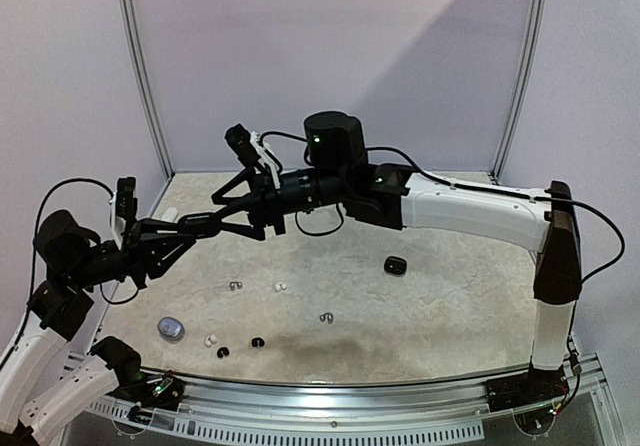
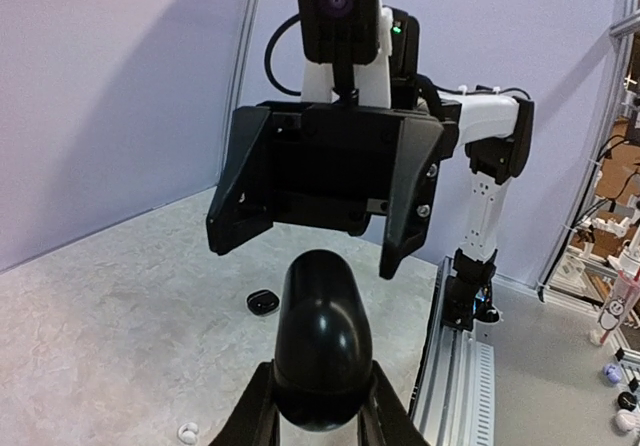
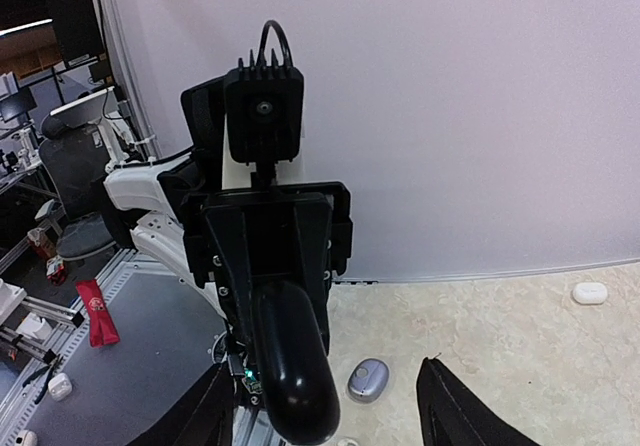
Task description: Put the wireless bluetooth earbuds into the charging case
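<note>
Top external, earbuds (image 1: 280, 288) on mottled table (image 1: 450, 306), lilac walls (image 1: 330, 56)

On the mottled beige table (image 1: 450, 306), a black case (image 1: 395, 264), a silvery case (image 1: 171, 328) and tiny earbuds (image 1: 258, 343), perhaps six, are seen scattered.

I work in a robotics lab, inside a bare test cell. Plain pale wall panels (image 1: 330, 56) in aluminium posts (image 1: 140, 76) close off a stone-patterned tabletop (image 1: 450, 316), and a slotted aluminium rail (image 1: 350, 394) runs along its near edge. Past the cell, my wrist cameras show a grey floor, an office chair (image 3: 65, 176) and cluttered equipment racks (image 2: 605, 241).
</note>
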Tool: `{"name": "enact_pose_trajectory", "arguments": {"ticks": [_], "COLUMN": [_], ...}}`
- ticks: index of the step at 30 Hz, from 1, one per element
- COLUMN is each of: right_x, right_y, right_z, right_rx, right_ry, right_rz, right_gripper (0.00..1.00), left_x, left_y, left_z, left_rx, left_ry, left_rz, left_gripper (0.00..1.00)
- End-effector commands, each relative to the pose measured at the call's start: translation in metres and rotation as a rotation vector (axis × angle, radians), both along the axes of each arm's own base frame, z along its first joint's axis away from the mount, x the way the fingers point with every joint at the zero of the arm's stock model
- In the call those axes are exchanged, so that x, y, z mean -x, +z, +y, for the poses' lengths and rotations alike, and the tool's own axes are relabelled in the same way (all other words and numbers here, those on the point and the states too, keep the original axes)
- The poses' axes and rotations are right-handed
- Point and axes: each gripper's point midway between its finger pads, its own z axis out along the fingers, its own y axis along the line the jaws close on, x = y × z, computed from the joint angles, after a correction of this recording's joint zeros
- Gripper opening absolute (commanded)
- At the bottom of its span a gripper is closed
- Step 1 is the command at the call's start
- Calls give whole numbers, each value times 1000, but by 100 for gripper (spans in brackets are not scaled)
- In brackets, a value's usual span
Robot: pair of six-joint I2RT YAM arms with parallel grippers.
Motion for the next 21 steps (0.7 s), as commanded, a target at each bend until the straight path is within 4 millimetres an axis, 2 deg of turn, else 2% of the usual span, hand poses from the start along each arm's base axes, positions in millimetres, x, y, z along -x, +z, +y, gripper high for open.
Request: {"name": "enact_pose_trajectory", "arguments": {"ticks": [1,7,8,12,21], "right_x": [8,15,14,11,5], "right_y": [5,-2,-10,-19,-19], "right_z": [11,27,29,37,48], "right_rx": [-9,12,35,49,35], "right_ry": [65,91,91,88,86], "right_rz": [56,43,54,67,62], "right_gripper": [61,58,58,57,62], "left_x": [-1,-10,-11,-11,0], "left_y": [2,1,1,4,5], "left_z": [10,29,32,42,37], "left_rx": [61,122,124,134,141], "left_ry": [36,141,156,195,128], "left_rz": [-28,-50,-60,-99,-123], "left_gripper": [0,0,0,0,0]}}
